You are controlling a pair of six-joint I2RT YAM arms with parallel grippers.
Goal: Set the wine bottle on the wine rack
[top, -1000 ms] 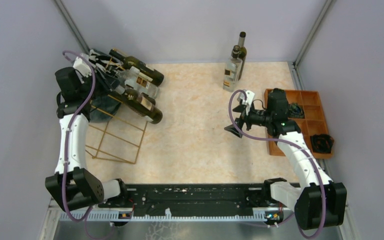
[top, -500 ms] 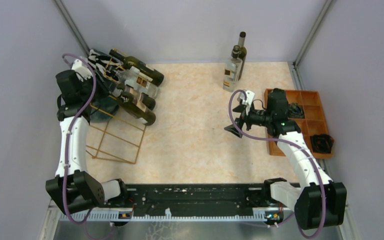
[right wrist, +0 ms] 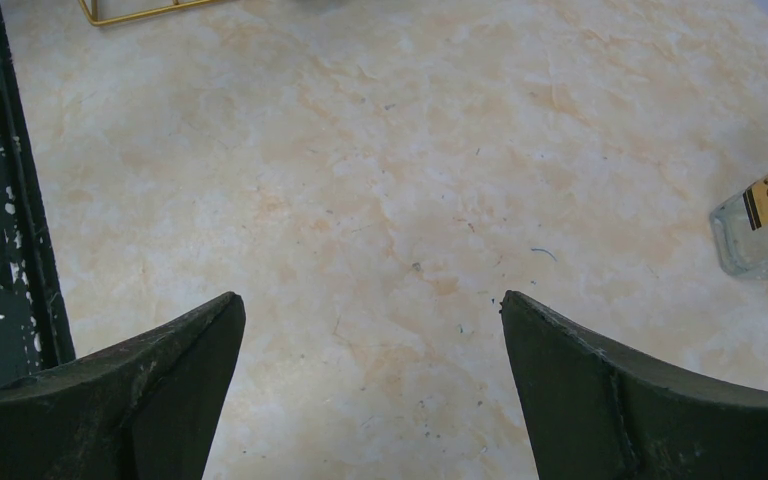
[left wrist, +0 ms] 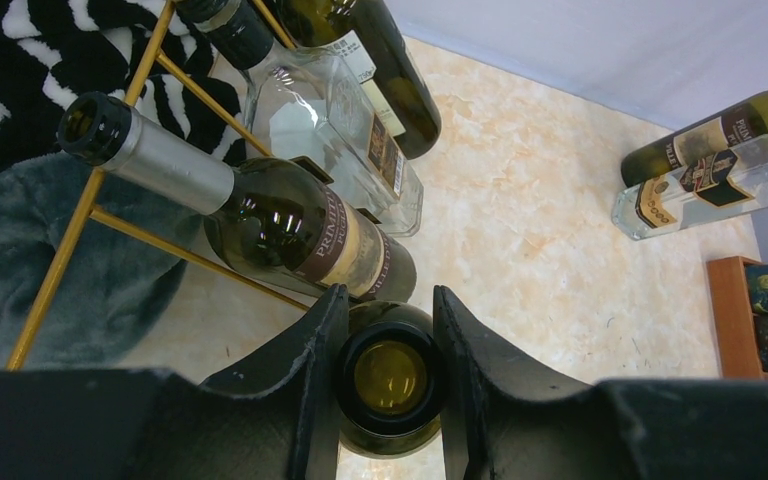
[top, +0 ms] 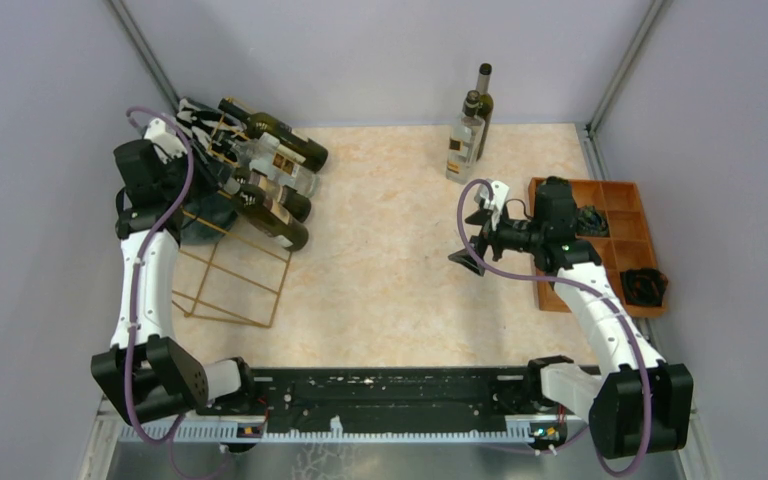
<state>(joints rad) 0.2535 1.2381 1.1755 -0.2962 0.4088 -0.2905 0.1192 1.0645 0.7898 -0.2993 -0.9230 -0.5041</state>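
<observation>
My left gripper (left wrist: 388,318) is shut on the neck of a dark green wine bottle (left wrist: 390,378), whose open mouth faces the camera. In the top view this gripper (top: 218,172) holds the bottle (top: 278,226) slanted over the gold wire wine rack (top: 235,272) at the far left, its base pointing right. The rack's wires (left wrist: 90,215) carry a dark bottle with a silver capsule (left wrist: 290,235), a clear bottle (left wrist: 330,140) and another dark bottle (left wrist: 385,70). My right gripper (top: 470,248) is open and empty above the table's middle (right wrist: 370,310).
A clear bottle (top: 463,142) and a dark bottle (top: 482,95) stand at the back wall. An orange-brown wooden tray (top: 540,250) with small dark items lies at the right. A grey cloth (top: 200,222) and a zebra-patterned cloth (left wrist: 20,60) lie under the rack.
My left gripper has drawn the held bottle a little to the left and to the front, closer against the bottles on the rack. The right arm has not moved.
</observation>
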